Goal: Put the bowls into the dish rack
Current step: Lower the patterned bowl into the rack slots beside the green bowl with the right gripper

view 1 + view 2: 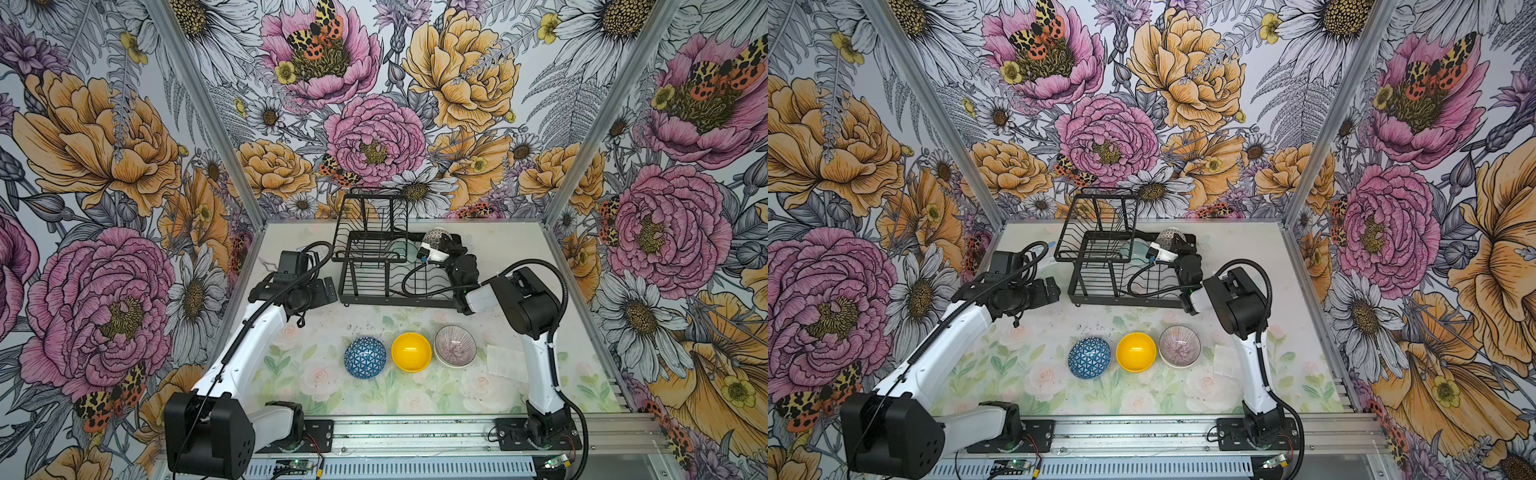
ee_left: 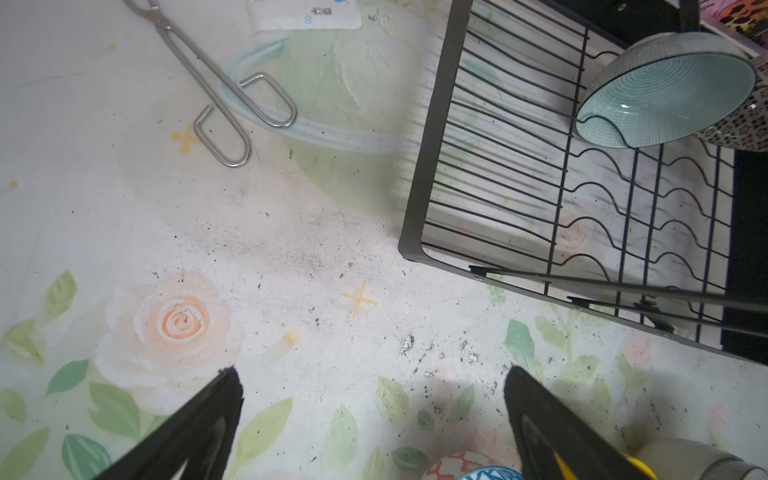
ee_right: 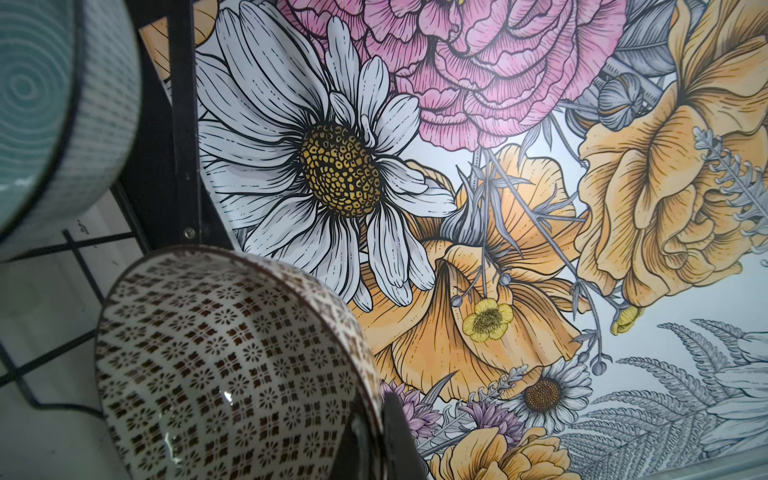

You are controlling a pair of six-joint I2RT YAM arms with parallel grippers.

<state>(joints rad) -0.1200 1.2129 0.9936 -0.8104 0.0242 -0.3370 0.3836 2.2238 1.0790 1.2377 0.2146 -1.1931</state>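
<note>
Pinching patterned bowl (image 3: 224, 365) rim: right gripper (image 3: 374, 440) jaws; teal bowl (image 3: 37, 104) just beside, in rack (image 2: 419, 187). Left gripper (image 2: 372, 374) jaws spread, table (image 2: 291, 249) between.

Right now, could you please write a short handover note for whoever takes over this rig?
Left tool: open, empty, over the table beside the dish rack.
Right tool: shut on the black-and-white bowl, at the rack's far end, next to the teal bowl.
Done: teal bowl sits tilted in the rack.
Left: release the held bowl into the rack, then load the blue bowl, yellow bowl and pink bowl, which are in a row on the table in front of the rack.
</note>
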